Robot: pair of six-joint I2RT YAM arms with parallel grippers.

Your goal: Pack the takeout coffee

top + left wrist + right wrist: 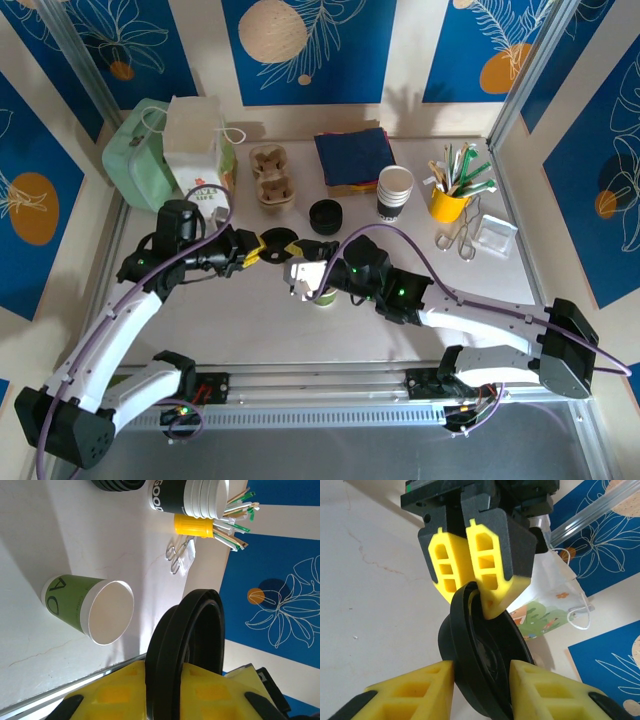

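Claws meet above the middle of the table (250,330). Left claw (472,597) is closed nearly all the way, its yellow fingers pinching the rim of a black lid (490,655) and holding it on edge in the air. Right claw (482,666) is partly open, one finger on each side of that lid and right against it; whether it presses on it I cannot tell. Green paper cup (67,605) stands upright on the table with its mouth open, under the right wrist in the top view and apart from the lid. Farther back stand a stack of cups (394,190) and a yellow holder (448,203) of sticks.
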